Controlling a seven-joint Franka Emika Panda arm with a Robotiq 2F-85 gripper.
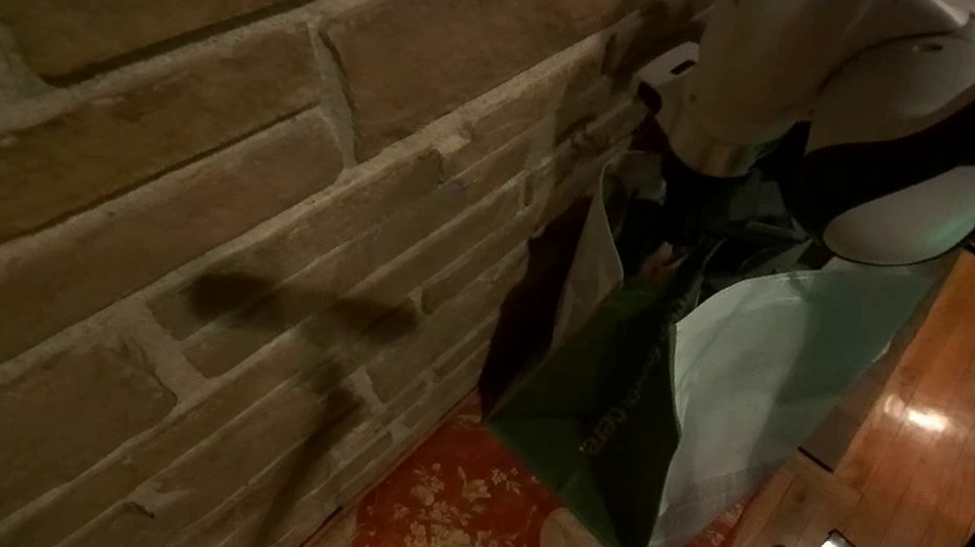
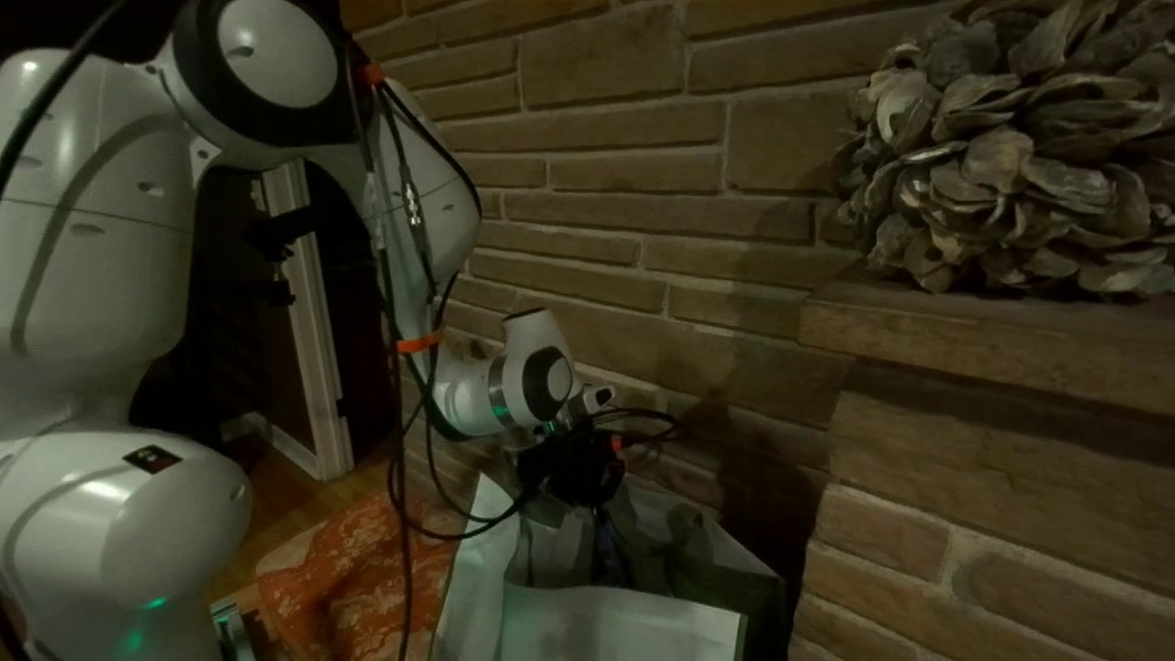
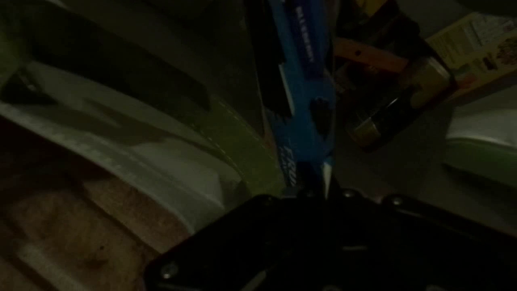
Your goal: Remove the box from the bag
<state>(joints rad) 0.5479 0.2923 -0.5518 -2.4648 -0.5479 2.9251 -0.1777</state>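
The large dark green bag with pale side panels [image 1: 754, 397] stands open against the stone wall; its pale panel also shows in an exterior view [image 2: 633, 624]. The blue box [image 3: 303, 105] with white lettering is seen by its narrow side in the wrist view, extending down into the bag. In an exterior view it is a dark blue shape [image 2: 608, 551] below the gripper [image 2: 597, 505]. In the wrist view my gripper [image 3: 309, 190] has its fingers close together on the box's near end. The fingertips are dark. The box's lower end is hidden.
Inside the bag lie a dark jar [image 3: 400, 105] and a yellow carton [image 3: 476, 48]. The stone wall [image 1: 218, 169] runs close beside the bag. A wooden ledge [image 2: 991, 330] with a shell ornament [image 2: 1010, 156] juts out. Cables [image 2: 404, 514] hang by the arm. An orange-red patterned mat [image 1: 445, 524] lies below.
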